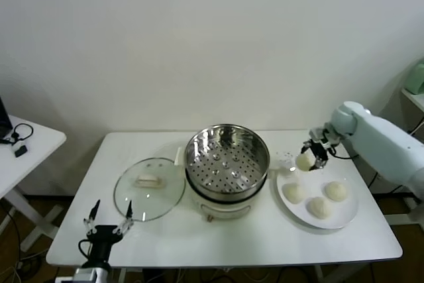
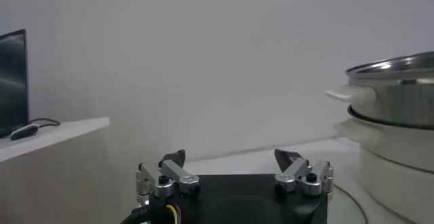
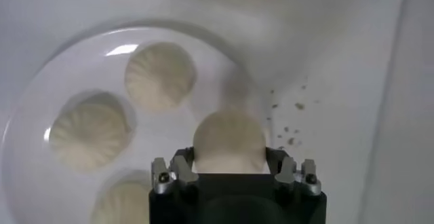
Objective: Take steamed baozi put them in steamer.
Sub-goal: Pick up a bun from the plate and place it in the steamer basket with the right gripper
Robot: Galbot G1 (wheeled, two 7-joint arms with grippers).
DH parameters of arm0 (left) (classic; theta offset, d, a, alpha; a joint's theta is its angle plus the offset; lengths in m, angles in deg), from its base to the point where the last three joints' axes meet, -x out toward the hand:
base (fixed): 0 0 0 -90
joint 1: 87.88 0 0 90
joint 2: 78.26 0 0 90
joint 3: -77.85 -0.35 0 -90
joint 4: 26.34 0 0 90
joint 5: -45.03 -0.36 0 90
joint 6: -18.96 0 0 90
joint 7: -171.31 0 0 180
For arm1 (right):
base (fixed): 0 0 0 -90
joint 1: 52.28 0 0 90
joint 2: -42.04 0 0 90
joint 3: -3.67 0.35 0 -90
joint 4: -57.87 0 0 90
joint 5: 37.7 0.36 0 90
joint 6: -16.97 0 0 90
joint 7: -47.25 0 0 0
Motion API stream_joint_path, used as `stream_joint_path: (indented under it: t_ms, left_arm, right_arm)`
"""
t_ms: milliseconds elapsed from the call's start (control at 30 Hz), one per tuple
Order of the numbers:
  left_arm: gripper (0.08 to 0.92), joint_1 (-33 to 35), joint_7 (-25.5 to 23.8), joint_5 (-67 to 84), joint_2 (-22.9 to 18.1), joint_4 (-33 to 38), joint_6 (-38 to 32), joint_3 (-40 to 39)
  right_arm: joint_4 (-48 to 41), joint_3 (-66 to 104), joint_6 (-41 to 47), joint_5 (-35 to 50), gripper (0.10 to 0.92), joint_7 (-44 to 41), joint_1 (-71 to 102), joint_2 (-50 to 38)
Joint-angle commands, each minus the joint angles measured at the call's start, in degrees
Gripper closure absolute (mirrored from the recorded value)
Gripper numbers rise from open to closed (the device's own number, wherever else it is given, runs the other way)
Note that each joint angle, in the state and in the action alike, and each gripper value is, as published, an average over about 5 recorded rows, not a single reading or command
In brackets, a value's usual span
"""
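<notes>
Baozi (image 3: 228,140) is sitting clamped in the right gripper (image 1: 311,159), hanging above the white plate's (image 1: 350,213) rim nearest the steamer (image 1: 227,158). It is likely soft, light and easily dented, best pinched low across its sides. Three more buns are lying on the plate. Left gripper (image 2: 234,171) is idling, jaws apart, at the table's front left. The held bun's underside is hidden.
</notes>
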Motion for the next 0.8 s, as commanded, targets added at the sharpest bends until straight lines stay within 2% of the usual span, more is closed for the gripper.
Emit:
stream_joint_path:
  t_ms: [33,200,367,800]
  left_arm:
    - [0.177,0.49,-0.07,-0.18,0.18,0.37,0.06,0.2]
    - [0.177,0.8,-0.06,-0.51,-0.04,0.63,0.13,0.19]
    - [0.177,1.03,-0.05,-0.84,-0.22,0.99,0.25,0.03]
    - [0.177,0.35,-0.06,-2.06,-1.19,2.02,1.26,-0.53]
  right_arm:
    - [18.73,-14.42,-5.08,2.61,0.338,-0.31,-20.49,-3.36]
    - [25.62,-15.14,-8.33,-2.79,0.338,-0.32,-23.72,0.13]
    - [27.63,-13.44,-9.77,-7.48,0.338,-0.09,-21.39,5.41]
    - [17.21,-10.06,-14.13,-18.4,0.338,0.73,-10.87,20.19]
